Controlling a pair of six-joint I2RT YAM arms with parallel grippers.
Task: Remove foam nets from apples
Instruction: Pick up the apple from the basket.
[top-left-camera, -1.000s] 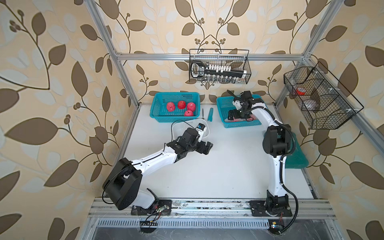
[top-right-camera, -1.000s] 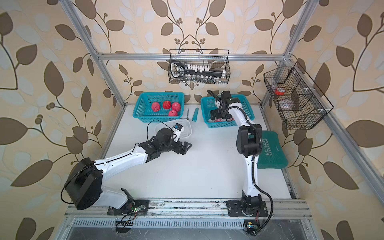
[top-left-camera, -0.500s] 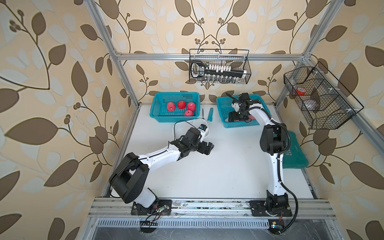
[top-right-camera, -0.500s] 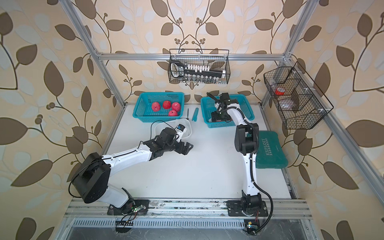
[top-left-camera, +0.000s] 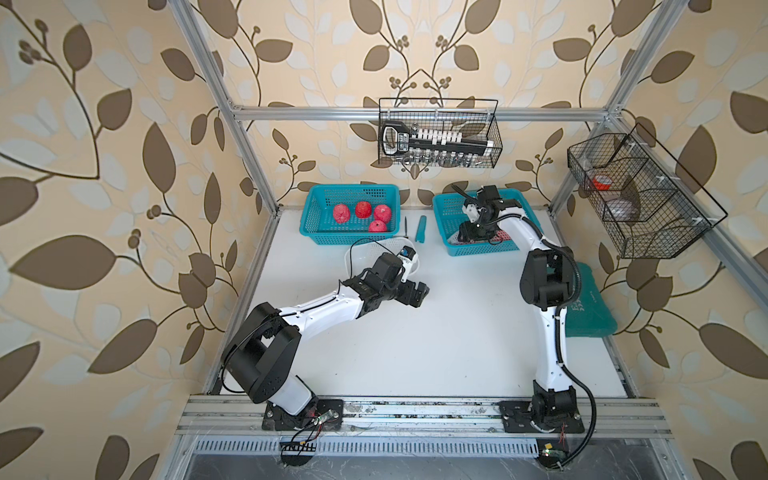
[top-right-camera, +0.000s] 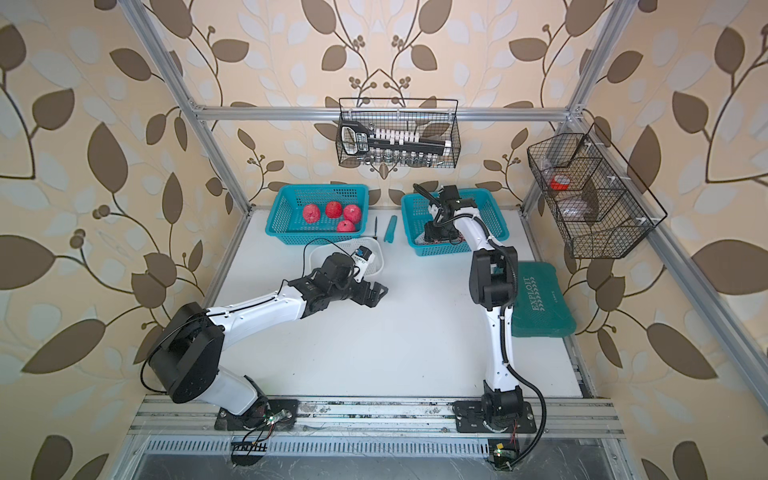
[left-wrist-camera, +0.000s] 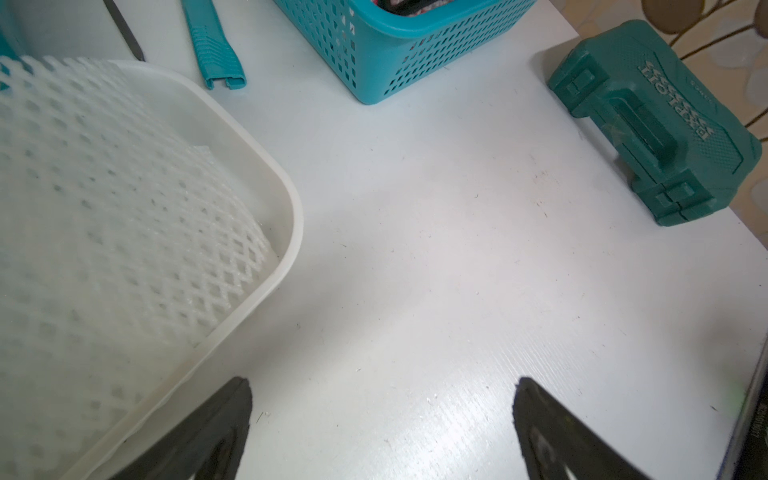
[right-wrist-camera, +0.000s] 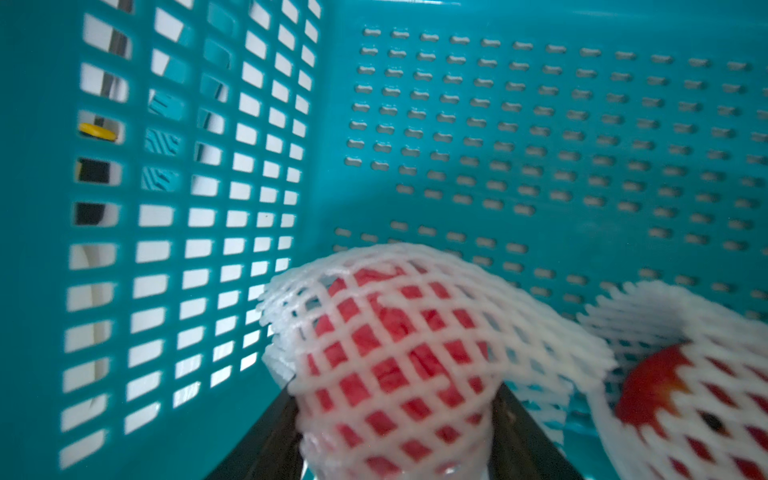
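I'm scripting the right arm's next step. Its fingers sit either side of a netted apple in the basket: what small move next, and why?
Probably close the right gripper on the netted apple until it holds. Its fingers flank the apple inside the teal basket, but a firm grip isn't evident, and lifting needs one.

— What changed on your right?
— My right gripper (right-wrist-camera: 395, 390) drew its jaws in around the foam net (right-wrist-camera: 415, 253) on an apple (right-wrist-camera: 384, 370), and my elbow shifted inward.
— And on the left?
— My left gripper (top-left-camera: 414, 293) edged rightward (only slightly), and that arm's shoulder swung up and inward.
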